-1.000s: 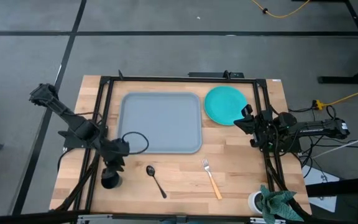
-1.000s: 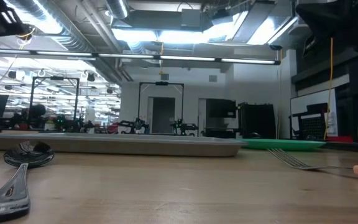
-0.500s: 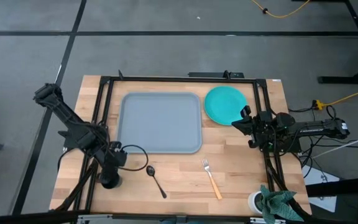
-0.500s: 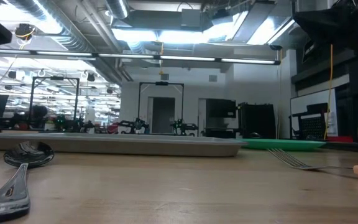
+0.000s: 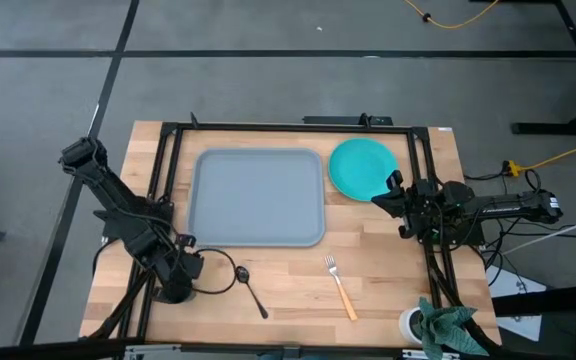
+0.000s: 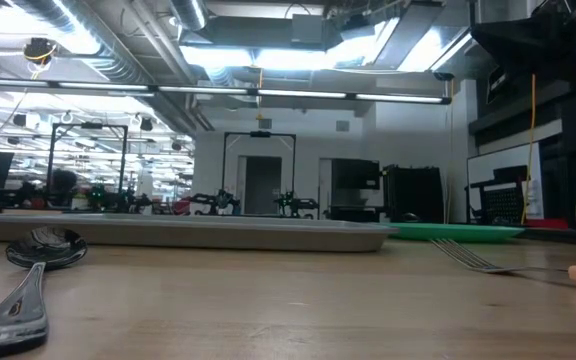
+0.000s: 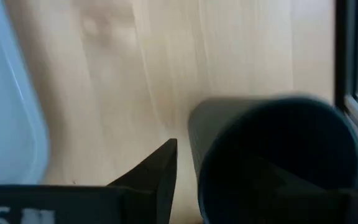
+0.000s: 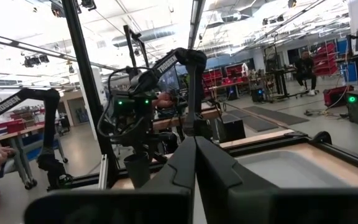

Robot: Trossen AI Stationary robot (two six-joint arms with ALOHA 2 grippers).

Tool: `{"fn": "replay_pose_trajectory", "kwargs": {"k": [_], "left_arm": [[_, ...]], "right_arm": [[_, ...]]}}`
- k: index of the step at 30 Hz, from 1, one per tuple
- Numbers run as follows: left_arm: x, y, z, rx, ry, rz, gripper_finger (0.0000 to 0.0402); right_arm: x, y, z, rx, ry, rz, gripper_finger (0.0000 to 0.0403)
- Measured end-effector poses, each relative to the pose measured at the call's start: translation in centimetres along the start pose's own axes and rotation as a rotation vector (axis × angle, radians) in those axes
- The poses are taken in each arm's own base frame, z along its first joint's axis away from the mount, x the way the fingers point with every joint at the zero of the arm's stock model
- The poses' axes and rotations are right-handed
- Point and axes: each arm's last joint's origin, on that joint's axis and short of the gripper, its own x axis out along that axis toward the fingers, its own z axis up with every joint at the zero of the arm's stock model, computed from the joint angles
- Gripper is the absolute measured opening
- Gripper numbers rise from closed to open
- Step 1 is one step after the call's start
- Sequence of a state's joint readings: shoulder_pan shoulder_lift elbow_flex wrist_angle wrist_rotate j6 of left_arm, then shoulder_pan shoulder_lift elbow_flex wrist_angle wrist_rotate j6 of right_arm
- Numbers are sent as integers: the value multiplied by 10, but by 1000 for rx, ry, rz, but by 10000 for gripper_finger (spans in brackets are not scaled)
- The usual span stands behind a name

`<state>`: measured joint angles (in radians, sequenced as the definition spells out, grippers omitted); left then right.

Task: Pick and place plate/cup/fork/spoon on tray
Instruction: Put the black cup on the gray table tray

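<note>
The dark navy cup (image 7: 272, 162) stands upright on the wood at the near left, mostly hidden under my left gripper (image 5: 175, 283) in the high view. My left gripper is open, and one finger (image 7: 160, 177) stands just outside the cup's wall. The grey-blue tray (image 5: 258, 195) lies at the centre. The teal plate (image 5: 360, 167) lies flat to the right of the tray. The dark spoon (image 5: 251, 290) and the orange-handled fork (image 5: 341, 288) lie flat near the front edge. My right gripper (image 5: 393, 190) is shut and empty beside the plate's near right rim. My left gripper comes at the cup from above. The one finger that shows (image 7: 166, 162) stands a narrow gap off the cup's outer wall (image 7: 194, 155). The cup hides the other finger, so I cannot tell whether it touches.
A white pot with a green leafy plant stands at the near right corner. Black frame rails (image 5: 168, 180) run along the table's left, far and right sides. A dark cable loop (image 5: 218, 275) lies between the cup and the spoon.
My left gripper has moved toward the table's near edge and down, from beside the tray's near left corner to over the cup. The cup has stayed where it was.
</note>
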<state>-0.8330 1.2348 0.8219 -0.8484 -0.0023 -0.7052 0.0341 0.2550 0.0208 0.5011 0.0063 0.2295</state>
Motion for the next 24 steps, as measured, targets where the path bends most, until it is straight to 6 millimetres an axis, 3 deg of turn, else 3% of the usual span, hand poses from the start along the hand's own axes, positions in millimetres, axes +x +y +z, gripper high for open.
{"fn": "replay_pose_trajectory", "kwargs": {"k": [5, 10, 15, 20, 24], "left_arm": [[11, -3, 8, -17, -64, 57, 122], [24, -4, 9, -127, -8, 86, 112], [30, -6, 9, -133, 40, 74, 31], [25, -1, 12, -157, 47, 34, 5], [6, 2, 24, -178, -34, 11, 3]], "right_arm": [[0, 0, 0, 1, 0, 0, 16], [0, 0, 0, 1, 0, 0, 16], [0, 0, 0, -1, 0, 0, 16], [0, 0, 0, -2, -1, 0, 16], [0, 0, 0, -2, -1, 0, 16]]}}
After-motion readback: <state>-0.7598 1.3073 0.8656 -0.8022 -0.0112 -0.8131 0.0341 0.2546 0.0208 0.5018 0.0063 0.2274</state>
